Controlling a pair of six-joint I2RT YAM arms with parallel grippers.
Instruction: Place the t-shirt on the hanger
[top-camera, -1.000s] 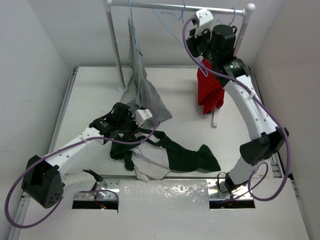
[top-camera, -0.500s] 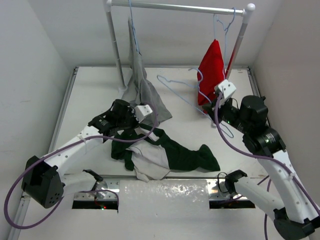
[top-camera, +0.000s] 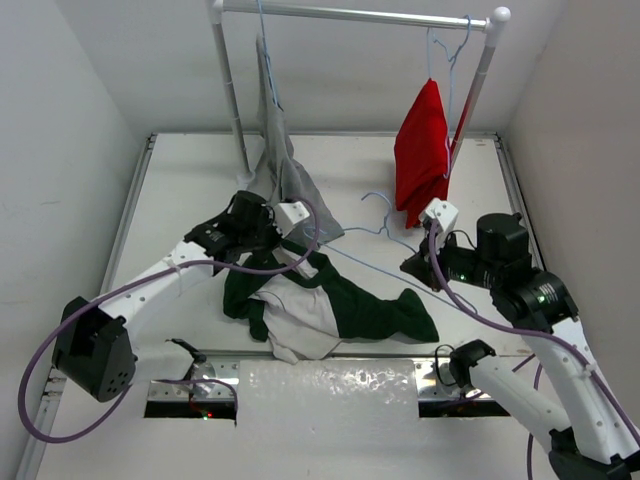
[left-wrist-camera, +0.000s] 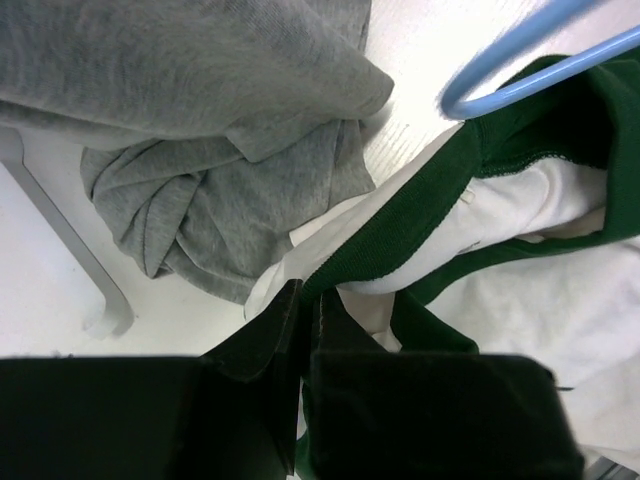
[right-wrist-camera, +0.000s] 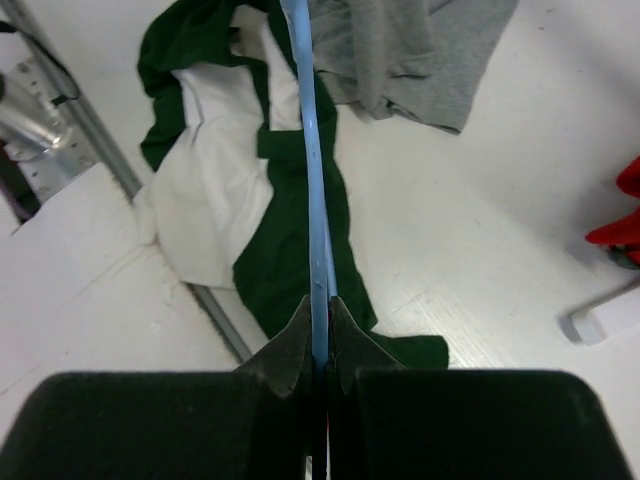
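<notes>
Wire hanger at the t-shirt collar, above the table.
Right end effector clamps the hanger; left end effector, nearly closed, seemingly pinches the collar, contact hidden.

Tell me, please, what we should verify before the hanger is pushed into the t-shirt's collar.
1. Right claw shut on the hanger: ok.
2. Left claw shut on the t-shirt near its collar: ok.
3. Hanger's end at the collar: ok.
4. Hanger's end inside the collar opening: cannot tell.
5. Grey garment apart from the t-shirt: not ok, it lies against the t-shirt's edge.
</notes>
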